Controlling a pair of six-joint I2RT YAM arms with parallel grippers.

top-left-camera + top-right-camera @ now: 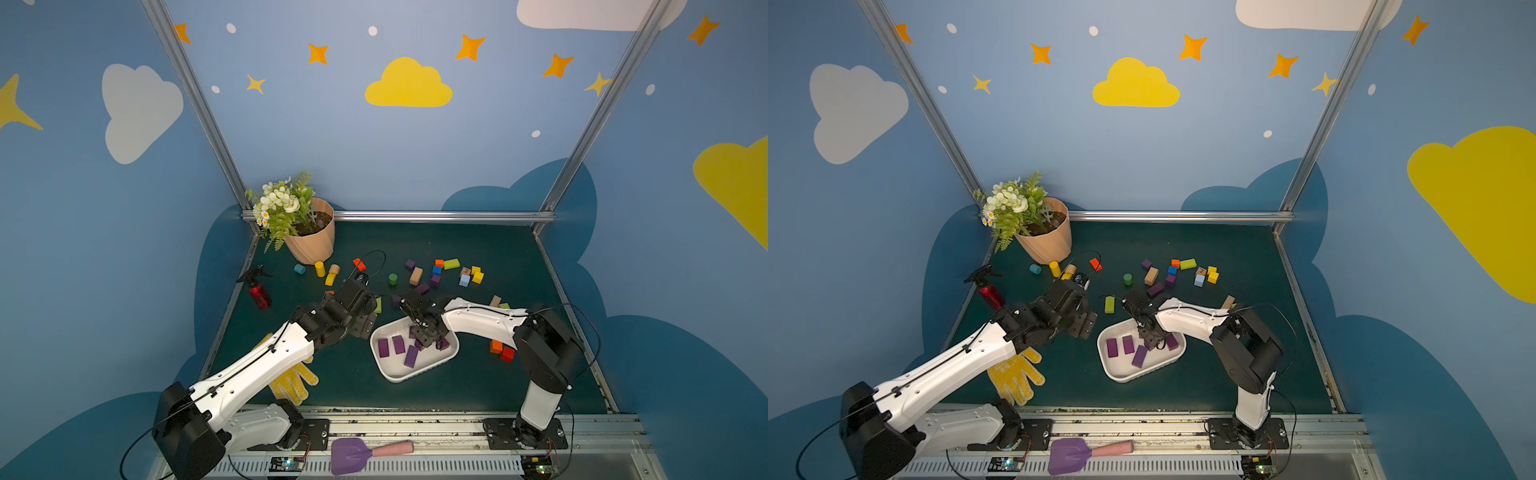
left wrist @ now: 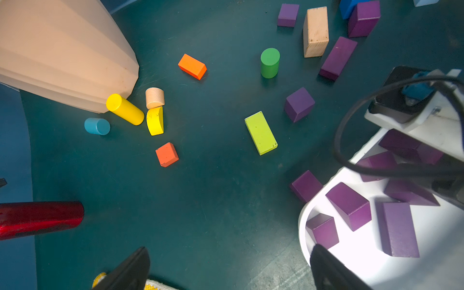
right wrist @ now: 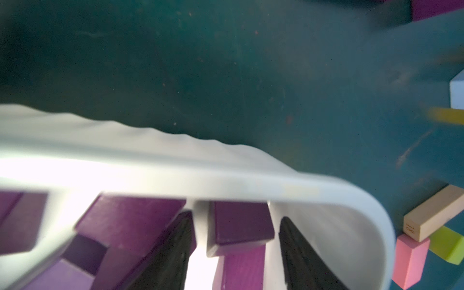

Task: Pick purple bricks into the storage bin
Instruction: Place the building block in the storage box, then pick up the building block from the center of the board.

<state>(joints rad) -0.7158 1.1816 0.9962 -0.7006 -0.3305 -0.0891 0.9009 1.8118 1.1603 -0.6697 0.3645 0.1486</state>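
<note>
The storage bin point(image 1: 395, 376) point(image 1: 1121, 376) is a white tray at the table's middle front. Several purple bricks point(image 1: 398, 345) lie inside it. My right gripper point(image 1: 430, 343) point(image 3: 236, 251) hangs low inside the bin, open, with a purple brick point(image 3: 241, 226) loose between its fingers point(image 3: 175, 251) and a gap on both sides. My left gripper point(image 1: 365, 326) point(image 2: 229, 253) hovers just left of the bin, open and empty. More purple bricks point(image 1: 422, 288) point(image 2: 298, 104) lie on the mat behind the bin. One brick point(image 2: 305, 185) rests against the bin's outer wall.
A peach flowerpot point(image 1: 311, 245) stands at the back left, a red spray bottle point(image 1: 258, 291) beside it. A yellow glove point(image 1: 291, 382) lies under the left arm. Other coloured blocks point(image 1: 451, 263) are scattered at the back, orange-red ones point(image 1: 500, 349) right of the bin. A purple scoop point(image 1: 353, 455) lies on the front rail.
</note>
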